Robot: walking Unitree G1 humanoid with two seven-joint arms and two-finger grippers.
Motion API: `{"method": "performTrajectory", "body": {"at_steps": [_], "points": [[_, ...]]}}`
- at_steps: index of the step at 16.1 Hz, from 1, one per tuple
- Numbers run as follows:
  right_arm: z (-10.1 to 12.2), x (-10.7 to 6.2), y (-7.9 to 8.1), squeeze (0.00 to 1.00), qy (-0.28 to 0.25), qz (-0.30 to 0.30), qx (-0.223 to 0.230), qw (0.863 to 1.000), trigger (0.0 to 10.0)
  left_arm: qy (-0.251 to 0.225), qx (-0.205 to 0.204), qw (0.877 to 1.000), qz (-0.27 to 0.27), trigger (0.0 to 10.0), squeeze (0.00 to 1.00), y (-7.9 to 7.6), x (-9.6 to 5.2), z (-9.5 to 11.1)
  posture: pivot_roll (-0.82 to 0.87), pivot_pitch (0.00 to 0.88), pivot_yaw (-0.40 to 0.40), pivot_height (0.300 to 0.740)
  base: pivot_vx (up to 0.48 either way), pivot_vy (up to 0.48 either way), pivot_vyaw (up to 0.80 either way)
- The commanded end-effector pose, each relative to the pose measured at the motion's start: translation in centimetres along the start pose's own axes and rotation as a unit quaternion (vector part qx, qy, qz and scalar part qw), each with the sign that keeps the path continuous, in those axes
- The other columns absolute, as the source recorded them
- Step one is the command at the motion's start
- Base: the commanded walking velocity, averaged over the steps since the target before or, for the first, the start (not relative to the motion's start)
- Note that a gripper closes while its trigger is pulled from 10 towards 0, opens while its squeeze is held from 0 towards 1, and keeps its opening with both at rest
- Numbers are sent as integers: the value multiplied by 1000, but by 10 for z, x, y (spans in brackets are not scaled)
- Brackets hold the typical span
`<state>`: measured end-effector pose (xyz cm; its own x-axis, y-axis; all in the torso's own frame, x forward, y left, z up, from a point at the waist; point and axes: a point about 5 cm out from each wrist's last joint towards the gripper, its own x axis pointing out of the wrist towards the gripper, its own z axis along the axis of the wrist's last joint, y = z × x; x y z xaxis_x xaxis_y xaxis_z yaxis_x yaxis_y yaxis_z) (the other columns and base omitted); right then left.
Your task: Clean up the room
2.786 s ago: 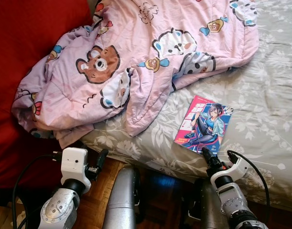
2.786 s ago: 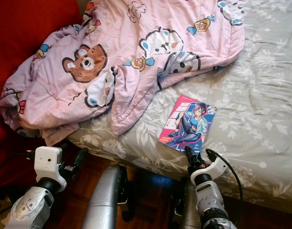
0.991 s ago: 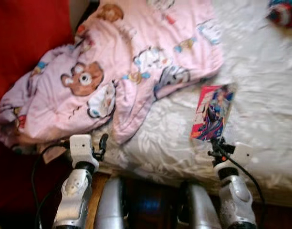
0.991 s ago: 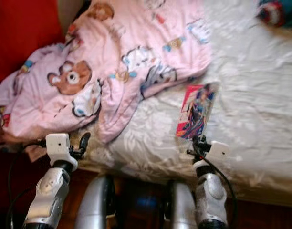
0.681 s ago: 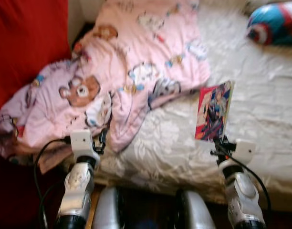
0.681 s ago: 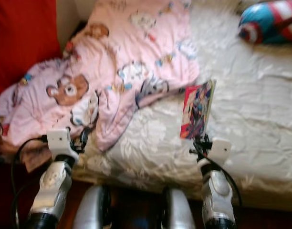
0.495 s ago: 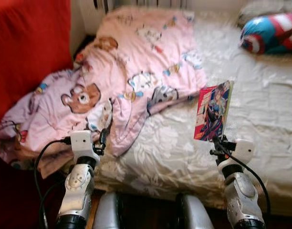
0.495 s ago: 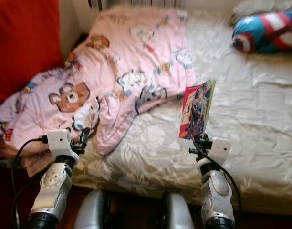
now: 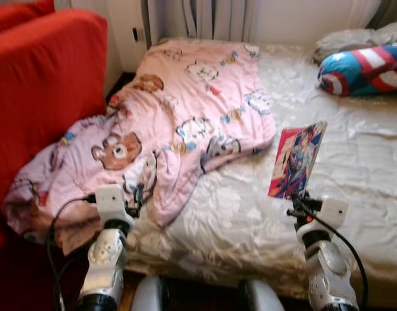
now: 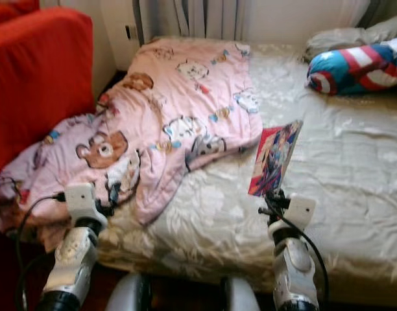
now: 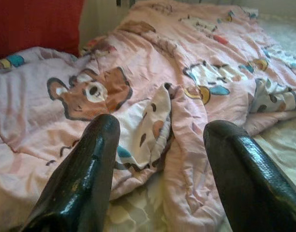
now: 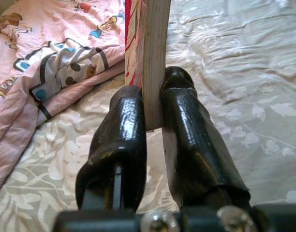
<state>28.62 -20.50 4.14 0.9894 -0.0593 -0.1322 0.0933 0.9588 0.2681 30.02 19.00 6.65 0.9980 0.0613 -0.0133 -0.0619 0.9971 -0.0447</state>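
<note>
While the right gripper [image 12: 153, 121] pinches the lower edge of the comic book [image 9: 296, 160] between its two black fingers, the book stands upright, lifted clear of the bed [image 9: 367, 168] near its front edge. The left gripper [image 11: 160, 159] hangs with fingers spread and empty, just off the bed's front corner, facing the pink blanket [image 9: 179, 116]. That blanket lies crumpled over the bed's left side, spilling toward the red sofa [image 9: 43, 84]. A blue, red and white cushion [image 9: 360, 68] rests at the bed's far right. Tidying looks barely begun: the book is picked up but not put away, and the blanket remains unfolded.
</note>
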Motion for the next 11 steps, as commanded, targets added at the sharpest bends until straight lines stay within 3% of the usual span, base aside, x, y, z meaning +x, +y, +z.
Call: {"method": "performTrajectory", "body": {"at_steps": [1,4,7,11], "points": [[8,3,0,0,-18,1,0,1000,10000,3,-2,1000,-3,10000,0,-1,1,-1,4,40,-19,702,0,0,0],[-5,0,1,0,7,1,-2,1000,10000,35,-2,999,-4,10000,0,1,-3,-16,12,31,-19,737,0,0,0],[-12,-1,0,0,20,-3,-1,1000,10000,81,1,996,-22,10000,0,1,-7,-33,13,33,-16,740,0,0,0],[-41,-13,-16,0,95,-25,-10,995,10000,171,8,984,-41,10000,0,2,-26,-68,10,64,-16,740,0,0,0]]}}
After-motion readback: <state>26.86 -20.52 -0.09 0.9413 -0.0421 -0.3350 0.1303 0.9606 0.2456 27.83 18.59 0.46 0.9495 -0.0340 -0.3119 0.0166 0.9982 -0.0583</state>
